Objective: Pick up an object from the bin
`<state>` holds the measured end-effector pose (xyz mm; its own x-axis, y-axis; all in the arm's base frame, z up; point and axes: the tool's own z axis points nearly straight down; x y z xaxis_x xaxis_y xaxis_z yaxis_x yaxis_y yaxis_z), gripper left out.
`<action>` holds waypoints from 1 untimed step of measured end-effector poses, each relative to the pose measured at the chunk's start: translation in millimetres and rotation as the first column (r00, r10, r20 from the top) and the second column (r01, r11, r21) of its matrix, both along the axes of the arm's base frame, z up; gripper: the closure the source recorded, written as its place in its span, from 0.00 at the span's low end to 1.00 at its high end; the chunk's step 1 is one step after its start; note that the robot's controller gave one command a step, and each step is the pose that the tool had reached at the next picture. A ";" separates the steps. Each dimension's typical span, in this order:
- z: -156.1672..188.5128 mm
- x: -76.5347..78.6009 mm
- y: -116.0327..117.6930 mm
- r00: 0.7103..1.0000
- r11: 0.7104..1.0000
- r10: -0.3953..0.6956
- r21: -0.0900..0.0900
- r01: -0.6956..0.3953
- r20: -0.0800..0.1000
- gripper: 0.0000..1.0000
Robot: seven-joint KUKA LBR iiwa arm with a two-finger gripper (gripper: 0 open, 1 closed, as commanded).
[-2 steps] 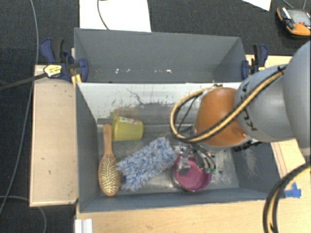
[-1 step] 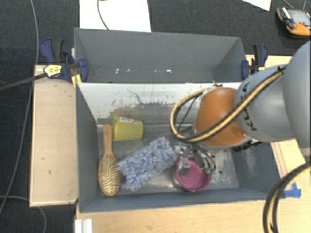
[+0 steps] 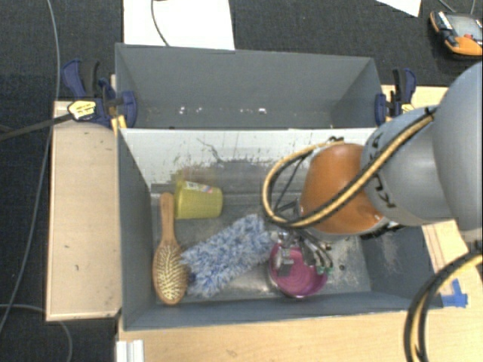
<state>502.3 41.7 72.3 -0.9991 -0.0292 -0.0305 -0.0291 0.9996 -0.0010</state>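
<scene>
My gripper (image 3: 296,253) is low in the front right part of the bin, right over a round magenta bowl-like thing (image 3: 299,282) and partly covering its top. Whether it touches the bowl I cannot tell. A fluffy blue duster (image 3: 223,251) lies just left of the gripper, its end close to the magenta thing.
A wooden hairbrush (image 3: 169,262) lies along the bin's left wall, bristle head toward the front. A yellow cup (image 3: 198,200) lies on its side at the back left. The arm's orange cover and looped cables hang over the bin's right half.
</scene>
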 end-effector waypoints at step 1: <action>5.8 -9.3 10.8 1.000 1.000 0.010 0.000 -0.010 0.011 1.00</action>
